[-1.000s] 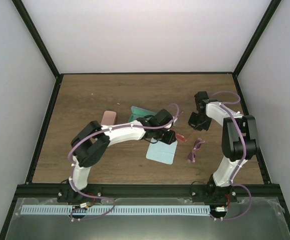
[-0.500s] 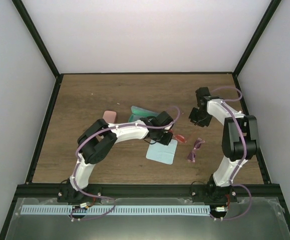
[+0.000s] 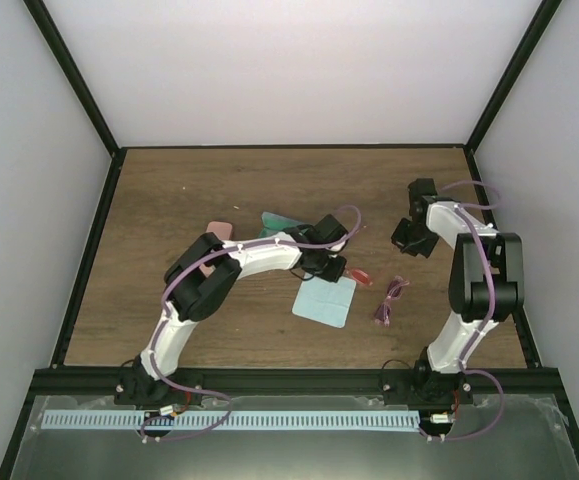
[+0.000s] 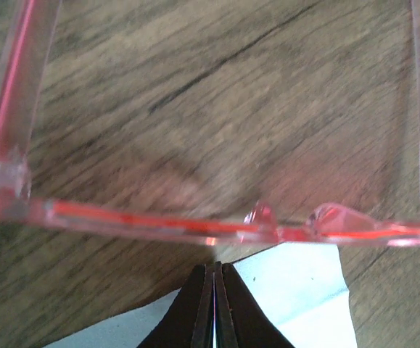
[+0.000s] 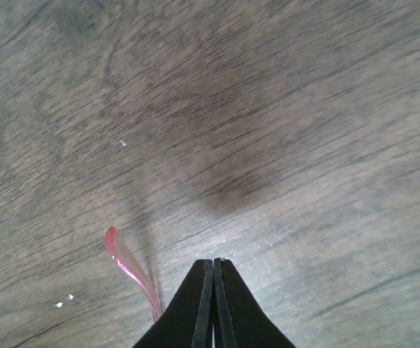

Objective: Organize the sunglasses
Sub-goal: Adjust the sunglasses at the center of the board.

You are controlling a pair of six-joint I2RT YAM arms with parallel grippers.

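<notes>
Seeing left end effector [image 4: 215,270] and right end effector [image 5: 213,264] pinched shut. Light, slick, brittle red glasses [image 4: 159,223]: pinch gently at bridge.

Top view: the left arm [image 3: 259,262] covers the near end of the red-lensed glasses [image 3: 359,274], crosses the teal case [image 3: 272,221] and overlaps the pink case [image 3: 215,232]. The purple pair [image 3: 389,298] is too small for us to tell how its arms lie. Left wrist view: we get only the front bar of the red-lensed glasses, blurred, with both side arms running off the top edge and the cloth [image 4: 297,283] cut by the bottom edge. Right wrist view: a thin pink sliver [image 5: 126,262] vanishes behind the dark fingers [image 5: 184,315]; we cannot tell what it is.
</notes>
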